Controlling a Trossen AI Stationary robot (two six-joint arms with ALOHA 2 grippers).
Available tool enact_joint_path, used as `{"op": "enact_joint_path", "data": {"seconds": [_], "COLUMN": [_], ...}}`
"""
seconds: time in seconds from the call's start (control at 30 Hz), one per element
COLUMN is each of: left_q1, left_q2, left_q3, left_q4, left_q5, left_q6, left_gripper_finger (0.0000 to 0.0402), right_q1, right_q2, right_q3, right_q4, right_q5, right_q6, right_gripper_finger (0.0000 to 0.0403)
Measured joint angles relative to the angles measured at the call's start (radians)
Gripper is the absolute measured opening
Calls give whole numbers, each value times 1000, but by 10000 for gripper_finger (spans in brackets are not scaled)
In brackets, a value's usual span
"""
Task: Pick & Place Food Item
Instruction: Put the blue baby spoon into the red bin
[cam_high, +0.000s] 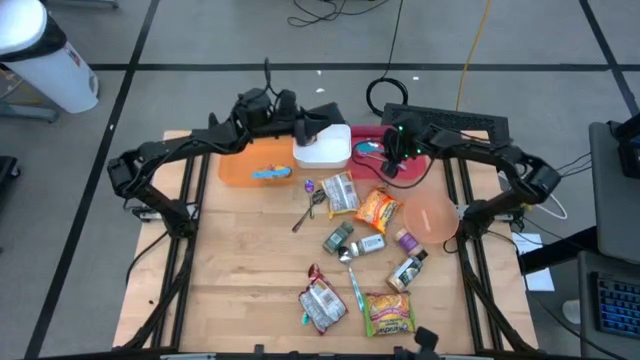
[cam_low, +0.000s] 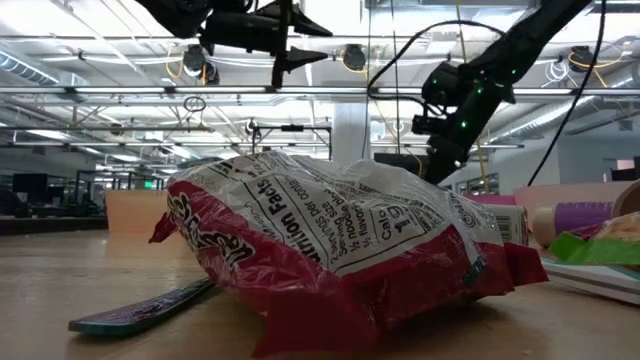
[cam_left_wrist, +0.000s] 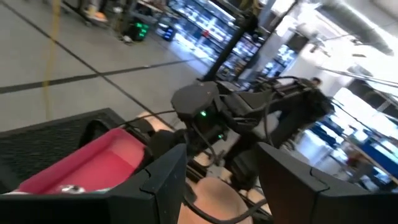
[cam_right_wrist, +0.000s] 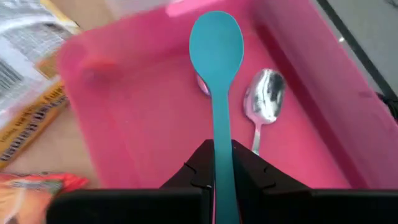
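Observation:
My right gripper (cam_right_wrist: 222, 152) is shut on a teal spoon (cam_right_wrist: 216, 43) over the pink bin (cam_right_wrist: 143, 112) at the table's far right (cam_high: 420, 172). A metal spoon (cam_right_wrist: 264, 99) lies on the bin's floor. My left gripper (cam_left_wrist: 224, 168) hovers open over the white container (cam_high: 322, 152) at the far middle, with nothing between its fingers. Food packets lie flat on the table: a red-and-white snack bag (cam_high: 322, 303), an orange bag (cam_high: 377, 208), a silver bag (cam_high: 341, 190) and a yellow-green bag (cam_high: 388, 312). My right gripper pinches the teal spoon's handle (cam_right_wrist: 222, 134) between its two fingers. The fingers slant down toward the bin and lie along the handle. The spoon sticks out ahead of them, bowl end foremost and lifted clear above the bin's floor.
An orange container (cam_high: 255, 165) stands left of the white one. A peach plate (cam_high: 432, 215), small bottles (cam_high: 340, 238) (cam_high: 408, 270), a metal spoon (cam_high: 310, 210) and a teal utensil (cam_high: 355, 290) lie among the packets. The table's near left is bare wood (cam_high: 230, 270).

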Motion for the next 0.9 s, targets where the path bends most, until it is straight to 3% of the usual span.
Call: {"op": "enact_joint_path", "data": {"seconds": [0.27,0.43,0.9], "left_q1": [-13,-12,-12], "left_q2": [0,0,0], "left_q3": [0,0,0], "left_q4": [-23,-40,-66], "left_q5": [-82,-82,55], "left_q6": [5,37,72], "left_gripper_finger": [196,195,195], "right_q1": [-27,-23,-24], "right_q2": [17,19,122], "right_q3": [3,3,105], "right_q4": [-29,-28,-107], "right_q5": [-35,40,92], "right_q6": [1,6,112], "right_gripper_finger": [16,16,16]}}
